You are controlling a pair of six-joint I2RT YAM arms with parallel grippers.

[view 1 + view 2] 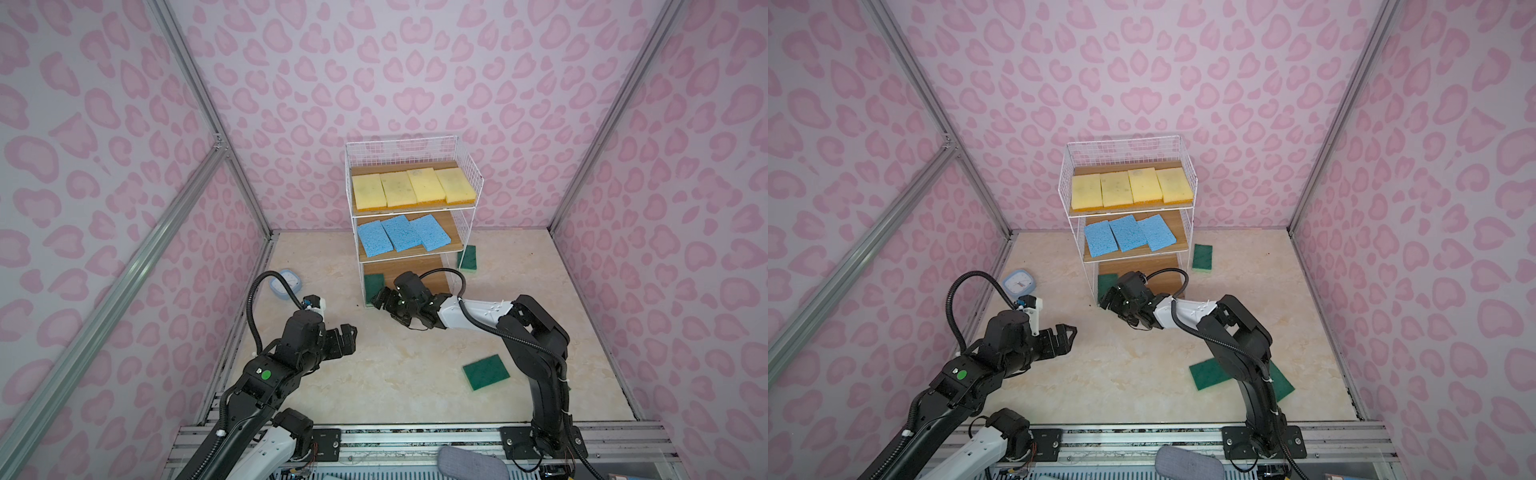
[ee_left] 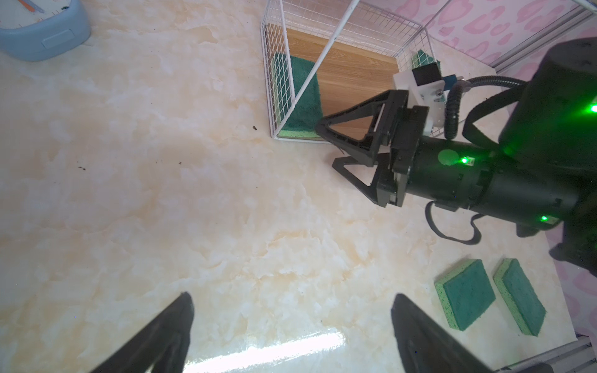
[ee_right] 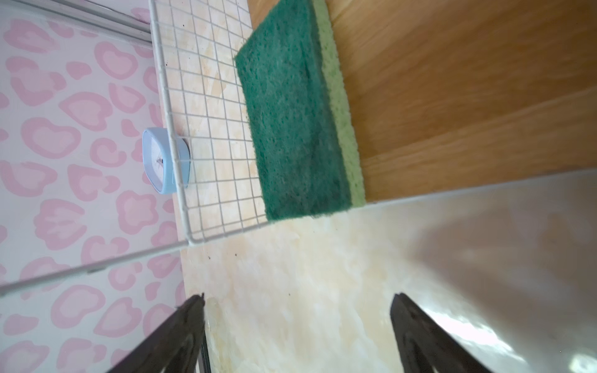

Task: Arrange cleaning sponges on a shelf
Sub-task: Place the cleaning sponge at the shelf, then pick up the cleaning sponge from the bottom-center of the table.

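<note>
Right fingers stood wide, empty, before green sponge lying flat on shelf bottom board; left fingers wide, empty. Three more green sponges lay loose on surface. Probably light, soft, squashy, scourer face grippy; pinch across short width

Pink-patterned booth with a pale, marble-look floor

Three lilac walls with pink blotches (rather like hearts) rise beyond and to either side of the right pincer, joined by grey metal posts. The glossy cream floor spreads beneath it. A bright streak of glare lies just beside the left pincer, and ribbed metal rails run well behind both.
</note>
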